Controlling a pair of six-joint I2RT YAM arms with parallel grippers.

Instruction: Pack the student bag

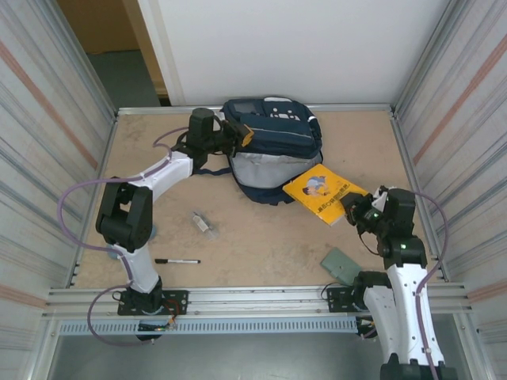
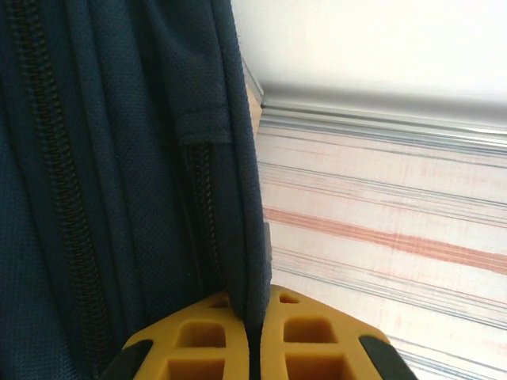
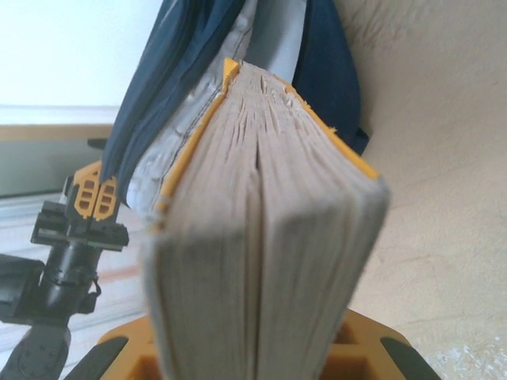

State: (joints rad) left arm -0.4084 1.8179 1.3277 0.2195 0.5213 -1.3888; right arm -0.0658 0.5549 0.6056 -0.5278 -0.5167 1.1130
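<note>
- The student bag [image 1: 273, 146] is seen from the top camera at 12 o'clock on the table [image 1: 261, 237], lying against the far edge with its mouth turned toward 6 o'clock
- The mouth is held agape, and pale grey lining is exposed between the navy flaps; what lies deeper inside cannot be made out
- The left gripper [image 1: 242, 134] is placed at 9 o'clock of the bag; in the left wrist view its yellow fingers [image 2: 198, 340] are pressed together on a navy seam edge of the bag [image 2: 119, 158], the fabric being pinched between them
- A yellow book [image 1: 323, 192] is found at 4 o'clock of the bag, with one corner laid against the rim of the mouth and most of its cover outside the bag
- The right gripper [image 1: 356, 207] is set at the book's 4 o'clock corner, and its fingers are clamped on the book
- In the right wrist view the book's page block [image 3: 261, 198] is seen end-on, rising from between the yellow fingers [image 3: 372, 348], its far end reaching the grey lining between the flaps of the bag [image 3: 190, 63]; how far it is inserted cannot be told
- The left gripper [image 3: 95, 194] is seen there at 9 o'clock, closed on the bag's navy flap
- A black pen [image 1: 177, 261] is left at 8 o'clock on the table, well apart from the bag
- A small pale object [image 1: 203, 222] is lying between the pen and the bag, touching neither
- A flat grey-green item [image 1: 341, 266] is resting at 5 o'clock, near the right arm's base
</note>
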